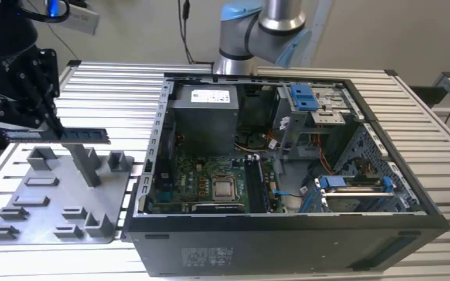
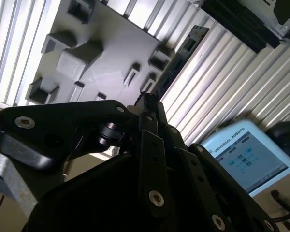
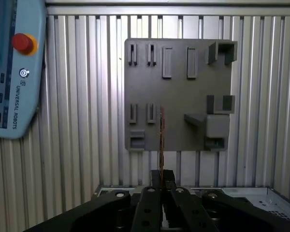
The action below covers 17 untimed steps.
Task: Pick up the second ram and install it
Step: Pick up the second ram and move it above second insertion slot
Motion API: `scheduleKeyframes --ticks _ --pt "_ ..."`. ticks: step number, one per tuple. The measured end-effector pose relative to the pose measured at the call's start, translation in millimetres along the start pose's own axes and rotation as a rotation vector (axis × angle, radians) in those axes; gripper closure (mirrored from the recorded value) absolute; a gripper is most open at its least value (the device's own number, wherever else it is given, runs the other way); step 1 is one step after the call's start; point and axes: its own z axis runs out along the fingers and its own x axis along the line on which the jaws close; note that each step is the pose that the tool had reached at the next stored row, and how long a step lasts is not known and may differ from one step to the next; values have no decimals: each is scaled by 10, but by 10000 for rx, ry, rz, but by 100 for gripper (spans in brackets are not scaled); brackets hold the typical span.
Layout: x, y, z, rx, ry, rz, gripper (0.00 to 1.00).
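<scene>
The second ram (image 1: 84, 136) was held level in the claw (image 1: 54, 132), clamped near its middle, above the grey fixture plate (image 1: 53, 199) on the desk (image 1: 108, 88), with its long axis pointed toward the open computer case (image 1: 287, 246) at the exterior view's right.

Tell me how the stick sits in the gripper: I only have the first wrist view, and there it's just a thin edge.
Observer: In the exterior view the gripper is shut on the second ram. The stick lies level, flat side to the camera, above the grey fixture plate.
Operator: Where's the case from there?
Observer: The open computer case stands on the exterior view's right of the plate, with its open side up.
Operator: And the slots?
Observer: The long black slots lie on the motherboard, on the exterior view's right of the processor socket.
</scene>
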Motion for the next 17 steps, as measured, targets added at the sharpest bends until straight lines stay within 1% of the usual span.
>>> scheduleKeyframes --ticks 17 --pt "-11 -637 15 -10 -1 -46 86"
